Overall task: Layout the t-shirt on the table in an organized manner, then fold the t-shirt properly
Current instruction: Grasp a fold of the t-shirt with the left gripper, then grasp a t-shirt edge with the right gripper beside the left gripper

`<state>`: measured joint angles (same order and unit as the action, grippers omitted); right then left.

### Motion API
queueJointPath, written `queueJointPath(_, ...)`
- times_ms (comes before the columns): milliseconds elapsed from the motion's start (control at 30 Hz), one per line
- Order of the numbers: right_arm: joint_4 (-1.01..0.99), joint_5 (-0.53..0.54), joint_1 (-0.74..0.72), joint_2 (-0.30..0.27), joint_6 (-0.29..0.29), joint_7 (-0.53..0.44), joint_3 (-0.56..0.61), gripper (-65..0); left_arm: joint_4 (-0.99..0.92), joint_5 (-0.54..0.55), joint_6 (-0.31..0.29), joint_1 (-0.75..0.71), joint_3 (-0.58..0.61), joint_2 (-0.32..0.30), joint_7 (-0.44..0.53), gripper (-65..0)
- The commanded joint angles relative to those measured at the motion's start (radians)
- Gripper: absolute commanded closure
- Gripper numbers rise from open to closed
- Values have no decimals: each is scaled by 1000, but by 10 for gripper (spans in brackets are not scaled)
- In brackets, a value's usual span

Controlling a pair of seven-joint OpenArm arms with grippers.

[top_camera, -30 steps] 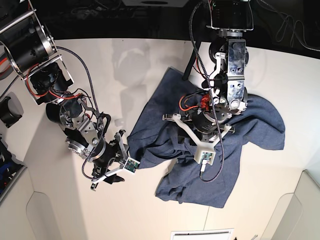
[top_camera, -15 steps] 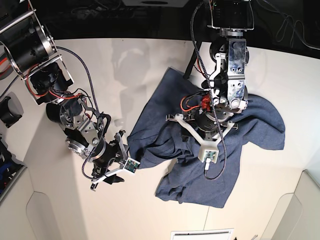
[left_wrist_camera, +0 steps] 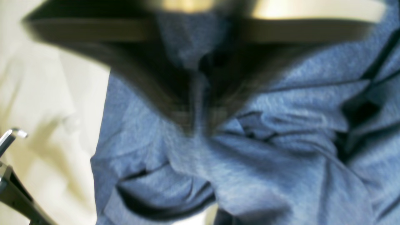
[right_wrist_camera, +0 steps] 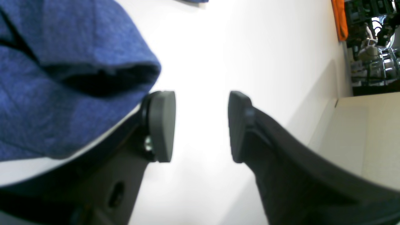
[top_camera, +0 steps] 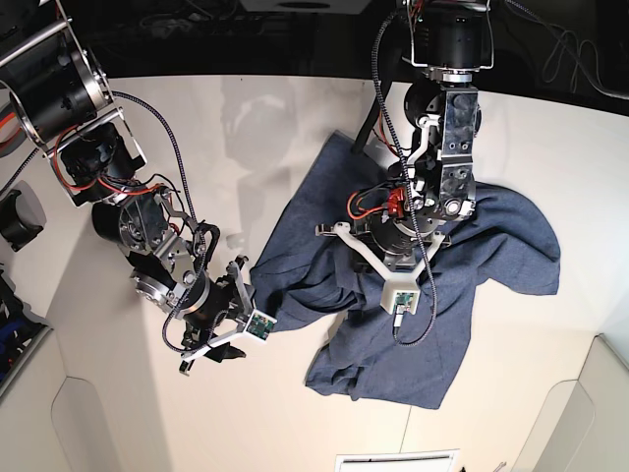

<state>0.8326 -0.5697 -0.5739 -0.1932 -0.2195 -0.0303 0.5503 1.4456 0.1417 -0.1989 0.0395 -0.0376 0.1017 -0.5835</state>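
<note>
The slate-blue t-shirt (top_camera: 491,246) lies crumpled and wrinkled on the white table (top_camera: 285,128), right of centre; no lettering shows. My left gripper (left_wrist_camera: 195,125) is down over the shirt's middle. Its blurred dark fingers (left_wrist_camera: 162,103) converge, closing on a raised fold of the fabric (left_wrist_camera: 281,150). My right gripper (right_wrist_camera: 201,125) is open and empty, with bare table (right_wrist_camera: 203,47) between its pads (right_wrist_camera: 161,125). It sits low at the shirt's left edge (right_wrist_camera: 62,93), also seen in the base view (top_camera: 246,290).
Raised white corner panels stand at the front left (top_camera: 29,393) and front right (top_camera: 600,393). A white panel (top_camera: 398,460) lies at the front edge. The table's far edge meets dark clutter at the top (top_camera: 246,39).
My left arm has moved slightly down toward the shirt's middle. The fabric around it has bunched a little. The right arm has hardly moved.
</note>
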Motion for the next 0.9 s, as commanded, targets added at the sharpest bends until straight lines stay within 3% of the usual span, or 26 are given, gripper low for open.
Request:
queueJointPath(0, 12, 2, -27, 0, 14, -15, -6, -271, 24, 7, -7, 28, 3, 3, 31, 0)
queueJointPath(133, 12, 22, -28, 2, 14, -14, -6, -272, 74, -14, -7, 61, 3, -1, 45, 0)
queueJointPath(300, 12, 182, -35, 28, 14, 154, -7, -322, 100, -14, -10, 97, 3, -2, 40, 0)
queueJointPath(567, 2, 302, -35, 48, 13, 106, -51, -330, 100, -11, -23, 93, 4, -2, 29, 0)
queueJointPath(800, -45, 294, -66, 53, 12, 59, -200, -330, 100, -10, -22, 93, 4, -2, 18, 0)
queueJointPath(867, -105, 270, -103, 53, -18, 53, -203, -330, 100, 6, -23, 93, 4, -2, 18, 0)
